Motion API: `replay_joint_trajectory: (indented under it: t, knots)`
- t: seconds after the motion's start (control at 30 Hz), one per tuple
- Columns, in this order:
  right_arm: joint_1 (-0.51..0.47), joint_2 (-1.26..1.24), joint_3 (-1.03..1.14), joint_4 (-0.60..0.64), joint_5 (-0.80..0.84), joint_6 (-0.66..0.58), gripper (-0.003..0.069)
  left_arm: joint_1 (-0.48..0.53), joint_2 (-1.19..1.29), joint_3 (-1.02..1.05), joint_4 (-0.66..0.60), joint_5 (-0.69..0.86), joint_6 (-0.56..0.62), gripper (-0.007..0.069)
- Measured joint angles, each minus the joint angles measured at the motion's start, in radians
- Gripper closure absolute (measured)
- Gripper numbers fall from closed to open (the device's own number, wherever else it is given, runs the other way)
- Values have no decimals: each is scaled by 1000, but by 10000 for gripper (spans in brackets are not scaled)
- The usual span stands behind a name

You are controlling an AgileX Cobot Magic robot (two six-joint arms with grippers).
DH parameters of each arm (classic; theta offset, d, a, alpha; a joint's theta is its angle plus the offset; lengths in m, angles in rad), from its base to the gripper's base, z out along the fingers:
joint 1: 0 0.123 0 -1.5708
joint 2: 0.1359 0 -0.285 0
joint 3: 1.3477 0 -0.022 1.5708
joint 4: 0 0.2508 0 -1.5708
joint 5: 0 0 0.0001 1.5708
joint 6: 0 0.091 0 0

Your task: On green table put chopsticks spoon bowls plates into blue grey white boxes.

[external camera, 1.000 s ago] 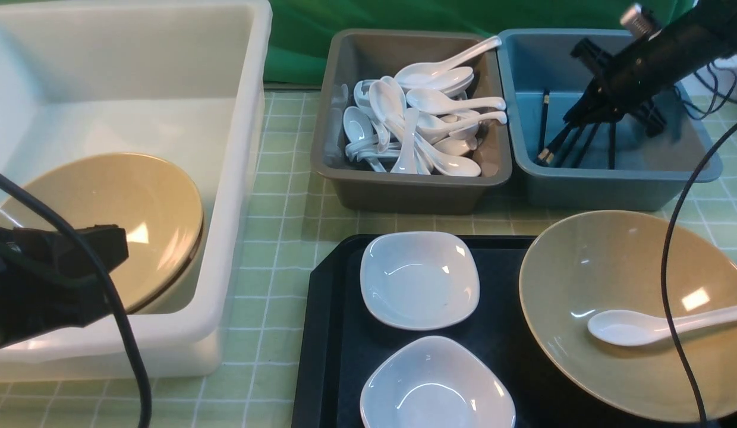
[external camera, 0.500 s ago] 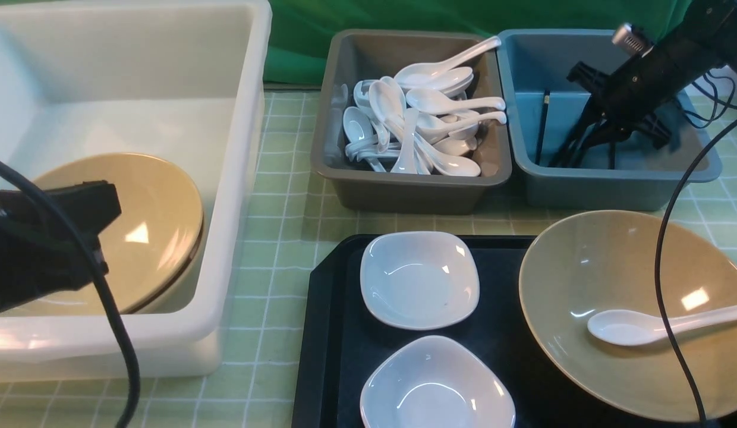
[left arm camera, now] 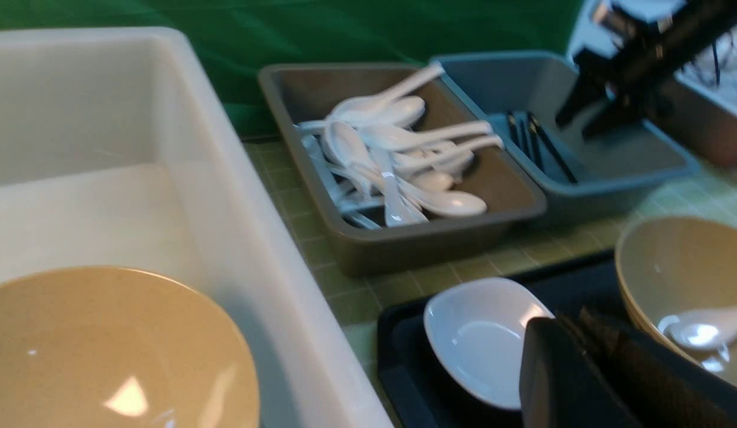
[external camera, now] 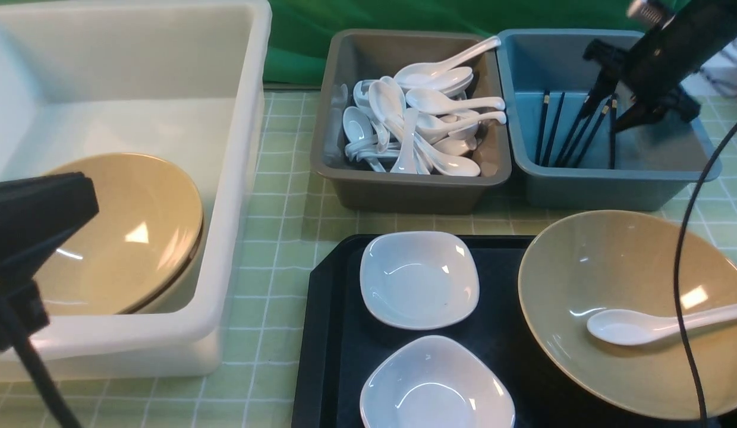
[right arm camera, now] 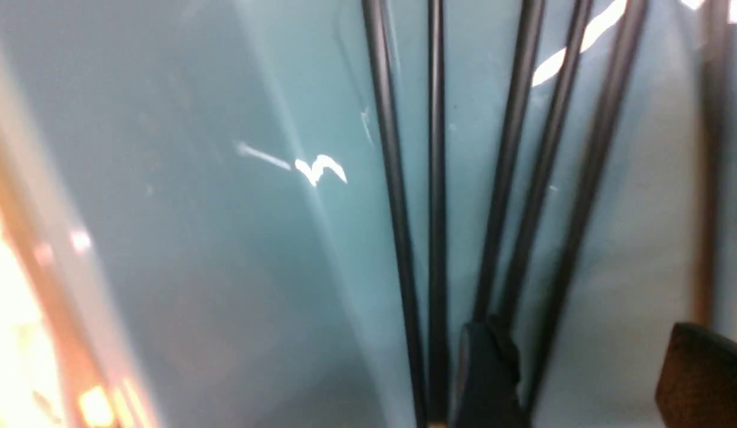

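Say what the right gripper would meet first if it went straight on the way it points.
Probably the chopsticks lying in the blue box: the right gripper points down at them with fingers open. Depth is unclear, so it might touch the box floor between sticks instead.

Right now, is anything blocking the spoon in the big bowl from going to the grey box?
Nothing visible does. The spoon lies loose in the tan bowl, and only bare tray and green table lie between it and the grey box, which is open on top.
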Motion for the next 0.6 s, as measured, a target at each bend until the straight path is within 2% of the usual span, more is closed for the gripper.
replay_joint_trajectory:
  t: [0.13, 0.17, 0.23, 0.37, 0.47, 0.6]
  knots:
    - [2, -72, 0, -64, 30, -60, 265, 0, 0, -34, -8, 63, 64, 627]
    - [3, -81, 0, -67, 30, -66, 266, 0, 0, -35, -8, 65, 66, 627]
    - [15, -152, 24, -95, 30, -155, 266, 0, -1, -35, -8, 75, 82, 627]
    - [56, -268, 70, -99, 30, -219, 266, -15, -2, -35, -9, 77, 83, 627]
    - [126, -386, 123, -24, 30, -416, 266, -71, -3, -35, -8, 79, 86, 627]
    - [224, -506, 235, -2, 30, -648, 266, -102, -3, -35, -9, 80, 86, 627]
